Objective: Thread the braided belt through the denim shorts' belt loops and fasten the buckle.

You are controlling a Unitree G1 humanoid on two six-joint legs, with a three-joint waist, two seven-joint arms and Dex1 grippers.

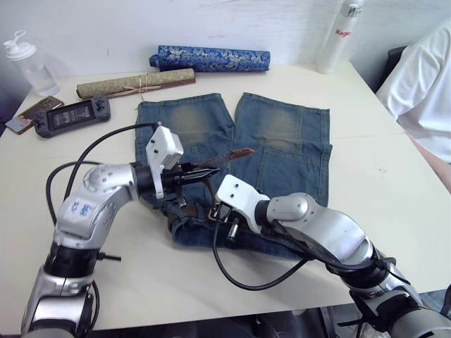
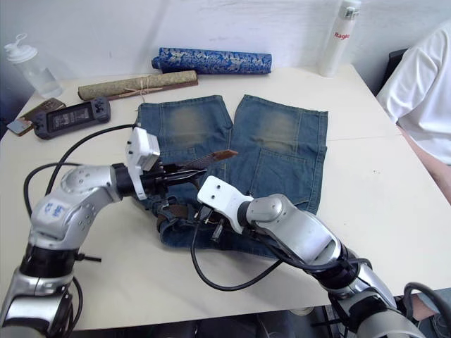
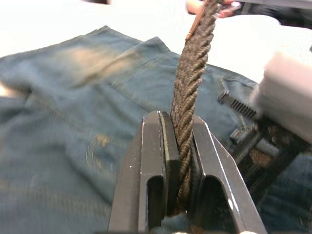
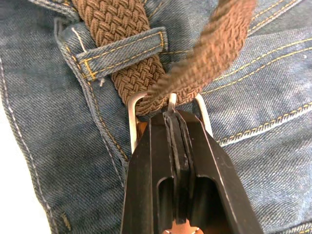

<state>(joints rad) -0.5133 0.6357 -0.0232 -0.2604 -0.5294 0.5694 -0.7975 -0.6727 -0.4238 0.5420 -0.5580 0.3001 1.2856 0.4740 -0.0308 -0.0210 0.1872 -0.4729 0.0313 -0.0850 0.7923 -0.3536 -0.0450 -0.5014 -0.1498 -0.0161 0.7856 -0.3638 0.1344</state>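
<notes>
The right gripper is closed on the prong of the buckle, pinning the silver frame against the shorts at the waistband. The belt runs under a loop just behind the buckle, and its free end passes through the frame and rises away. The left gripper clamps that free end edgewise between its fingers and holds it up over the middle of the shorts, the tan tip pointing toward the right leg.

Threading looks done, at least at this loop; the step in hand is fastening. Next, I judge, the left arm must pull the strap taut through the frame while the right seats the prong into the weave, then lays the tail flat. The braid has no punched holes, so the prong must find a gap.
</notes>
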